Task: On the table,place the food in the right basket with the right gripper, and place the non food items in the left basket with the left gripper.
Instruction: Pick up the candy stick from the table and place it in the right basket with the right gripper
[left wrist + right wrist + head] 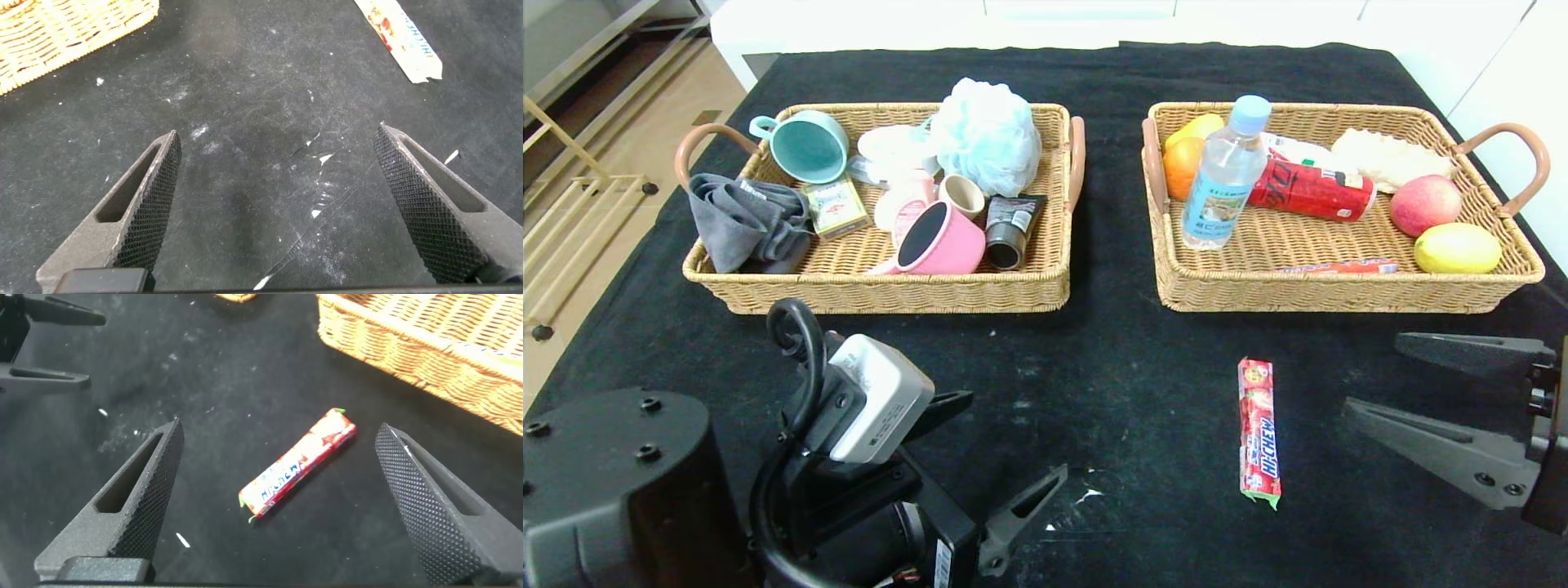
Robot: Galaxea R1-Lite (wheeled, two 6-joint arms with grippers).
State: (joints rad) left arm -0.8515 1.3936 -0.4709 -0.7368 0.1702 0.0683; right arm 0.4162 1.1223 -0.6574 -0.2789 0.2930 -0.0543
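The red candy stick [1259, 431] is seen lying alone on the bench [1127, 343] at six o'clock from the right basket [1339, 278], flanked by the empty, spread-fingered right gripper [1372, 376] and left gripper [1005, 449].

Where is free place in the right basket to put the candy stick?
In the right basket, bare wicker lies mid-floor between water bottle, cola can and lemon. Its back is crowded. The candy stick lies on the table.
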